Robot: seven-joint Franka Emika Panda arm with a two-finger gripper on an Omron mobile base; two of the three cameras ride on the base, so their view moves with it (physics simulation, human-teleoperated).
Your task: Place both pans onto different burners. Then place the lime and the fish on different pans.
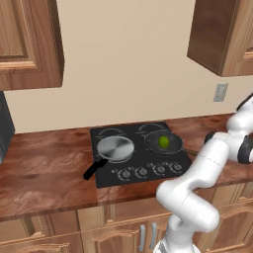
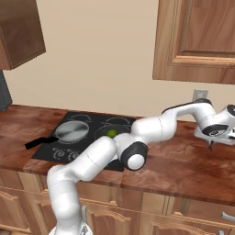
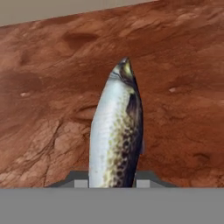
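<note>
The gripper point(image 3: 112, 183) was clamped on the speckled silver fish point(image 3: 116, 131) above the reddish-brown wooden bench point(image 3: 43, 109); the shiny steel pan point(image 1: 115, 148) probably came next.

Even, bright rendered light — soft, slightly blurred.
</note>
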